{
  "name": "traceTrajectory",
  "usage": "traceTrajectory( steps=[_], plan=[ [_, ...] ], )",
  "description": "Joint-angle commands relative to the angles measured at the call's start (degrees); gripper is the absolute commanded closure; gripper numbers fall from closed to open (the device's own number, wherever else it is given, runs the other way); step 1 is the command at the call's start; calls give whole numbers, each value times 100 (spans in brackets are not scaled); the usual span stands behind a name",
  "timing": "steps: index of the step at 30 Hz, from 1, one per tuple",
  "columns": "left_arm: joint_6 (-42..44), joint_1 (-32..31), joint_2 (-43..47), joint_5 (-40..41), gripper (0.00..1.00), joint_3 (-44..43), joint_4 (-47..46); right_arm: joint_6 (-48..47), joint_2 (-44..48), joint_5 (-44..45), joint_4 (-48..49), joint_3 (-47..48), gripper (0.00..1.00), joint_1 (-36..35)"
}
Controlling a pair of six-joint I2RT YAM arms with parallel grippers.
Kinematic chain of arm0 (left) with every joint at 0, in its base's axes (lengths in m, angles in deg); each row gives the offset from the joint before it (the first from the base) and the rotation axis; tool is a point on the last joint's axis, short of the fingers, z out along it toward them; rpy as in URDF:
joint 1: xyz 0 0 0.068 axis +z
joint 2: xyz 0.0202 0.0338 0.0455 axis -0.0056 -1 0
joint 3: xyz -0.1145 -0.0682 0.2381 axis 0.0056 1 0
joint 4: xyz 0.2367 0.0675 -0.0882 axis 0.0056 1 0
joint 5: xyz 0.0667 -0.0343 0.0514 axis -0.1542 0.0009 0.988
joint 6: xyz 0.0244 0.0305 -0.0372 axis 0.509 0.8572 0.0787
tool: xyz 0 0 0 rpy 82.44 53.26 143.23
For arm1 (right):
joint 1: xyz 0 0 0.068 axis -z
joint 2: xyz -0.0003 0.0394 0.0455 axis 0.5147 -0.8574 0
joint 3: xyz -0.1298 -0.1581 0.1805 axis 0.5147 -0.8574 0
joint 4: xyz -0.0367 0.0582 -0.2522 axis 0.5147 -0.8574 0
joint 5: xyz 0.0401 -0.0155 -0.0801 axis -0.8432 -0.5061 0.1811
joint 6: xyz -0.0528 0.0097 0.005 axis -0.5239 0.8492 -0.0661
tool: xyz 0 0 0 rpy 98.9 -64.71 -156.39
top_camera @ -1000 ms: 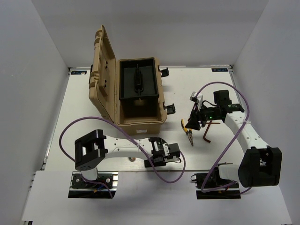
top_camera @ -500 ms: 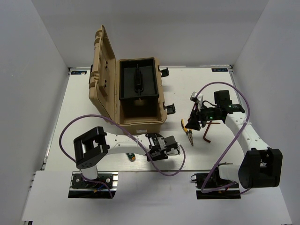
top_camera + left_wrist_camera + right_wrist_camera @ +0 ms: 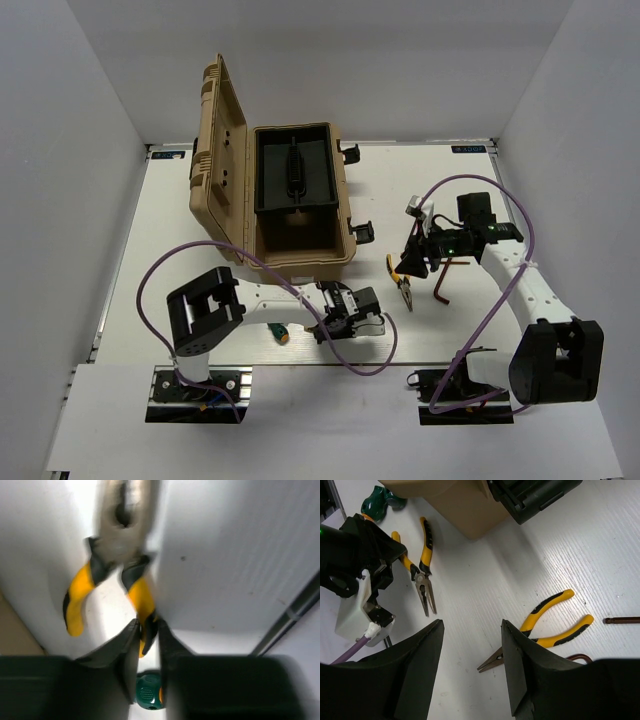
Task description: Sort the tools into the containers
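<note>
Our left tool (image 3: 148,628) has just drawn together on one yellow handle of the pliers (image 3: 120,560), whose blurred nose points away ahead of it. A second ago its fingers stood wider. A green screwdriver (image 3: 279,333), uncovered as the arm swung, lies just behind the tool. We judge the reopening of this tool comes next. Our right tool (image 3: 471,630), fingers apart, hangs over the second pliers (image 3: 555,622), with a hex key (image 3: 622,620) just past them. The matte white bench (image 3: 165,250) sits between plain white walls.
</note>
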Motion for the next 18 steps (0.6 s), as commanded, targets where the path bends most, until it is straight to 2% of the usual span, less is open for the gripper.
traceTrajectory(
  steps=[1, 2, 5, 8, 9, 10, 11, 12, 13, 16, 18],
  plan=[
    [13, -48, -442, -580, 84, -14, -5, -113, 174, -126, -18, -57, 44, 8],
    [-39, -48, -443, -581, 100, -66, -5, -113, 183, -117, -18, -39, 44, 17],
    [-39, -110, -522, -703, 100, -145, 48, -122, 236, -100, -18, -57, 44, 9],
    [-39, -171, -233, -704, 100, -260, 48, -35, 297, 233, 174, -57, 44, 9],
    [-39, -171, -136, -704, 100, -416, 48, 218, 315, 843, 280, -57, 46, 9],
    [-39, -171, -22, -704, 100, -470, 48, 586, 393, 1093, 403, -57, 49, 17],
    [-39, -232, 249, -756, 100, -601, -4, 790, 420, 1391, 796, -57, 60, 26],
    [-39, -233, 399, -756, 100, -681, -5, 1531, 420, 2508, 965, -48, 93, 18],
    [-39, -294, 558, -922, 100, -769, -83, 1722, 447, 2815, 1054, -4, 100, 44],
    [13, -364, 1145, -1125, 100, -1199, -163, 2118, 429, 3668, 1265, 22, 100, 122],
    [13, -364, 1428, -1021, 100, -1446, -329, 2259, 368, 3811, 1248, 31, 100, 158]
  ],
)
